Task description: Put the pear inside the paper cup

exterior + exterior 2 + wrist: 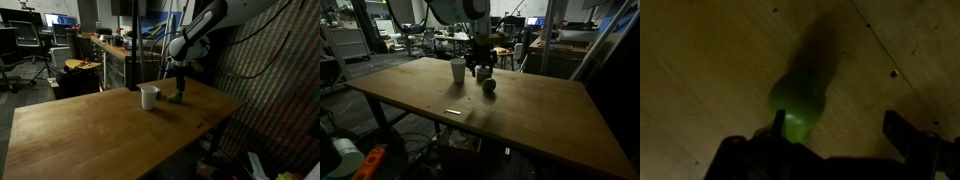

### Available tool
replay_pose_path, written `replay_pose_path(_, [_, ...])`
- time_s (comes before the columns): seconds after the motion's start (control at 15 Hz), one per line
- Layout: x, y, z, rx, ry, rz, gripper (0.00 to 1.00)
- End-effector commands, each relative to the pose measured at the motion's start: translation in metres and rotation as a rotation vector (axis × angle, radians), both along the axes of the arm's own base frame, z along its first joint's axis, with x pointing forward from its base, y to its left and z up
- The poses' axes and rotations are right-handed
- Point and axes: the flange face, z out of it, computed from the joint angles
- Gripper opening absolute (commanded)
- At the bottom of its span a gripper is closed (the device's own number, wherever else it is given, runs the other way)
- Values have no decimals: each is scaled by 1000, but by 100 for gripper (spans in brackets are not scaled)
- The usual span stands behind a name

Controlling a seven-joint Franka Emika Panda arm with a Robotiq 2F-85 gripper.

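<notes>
While the fingers [905, 132] stand spread, the pear [798, 103] lies on the table below them, nearer to one.

My arm [205, 25]: 1, pale grey-white rounded shells with dark bands at the joints, above the table [90, 130]. My gripper [177, 85]: 1, black and blocky. Its fingers [902, 132]: 2, dark, flat-sided, edges dim in wrist view.

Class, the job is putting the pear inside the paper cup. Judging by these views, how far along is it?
Done: nothing yet; the pear lies on the table beside the paper cup, apart from it. In hand: the gripper hangs open over the pear, not gripping. Left: grasp, lift, carry to the cup, release.
</notes>
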Motion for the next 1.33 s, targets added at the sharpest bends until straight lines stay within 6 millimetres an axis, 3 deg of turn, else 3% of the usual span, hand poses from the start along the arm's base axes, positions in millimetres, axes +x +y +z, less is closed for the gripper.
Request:
replay_pose_path(0.0, [26,-21,-18,28,-3,4,100])
replay_pose_path(0.27, [44,-34,-39,28,6,12,100])
replay_pose_path(0.33, [48,-36,-43,25,10,6,81])
replay_pose_path(0.53, [51,-37,-44,28,15,-9,58])
replay_pose_path(0.67, [48,-36,-25,15,-8,-22,49])
replay_pose_path(1.07, [18,-14,54,-18,-70,-57,49])
replay_pose_path(1.27, [-2,14,98,-67,-75,-45,49])
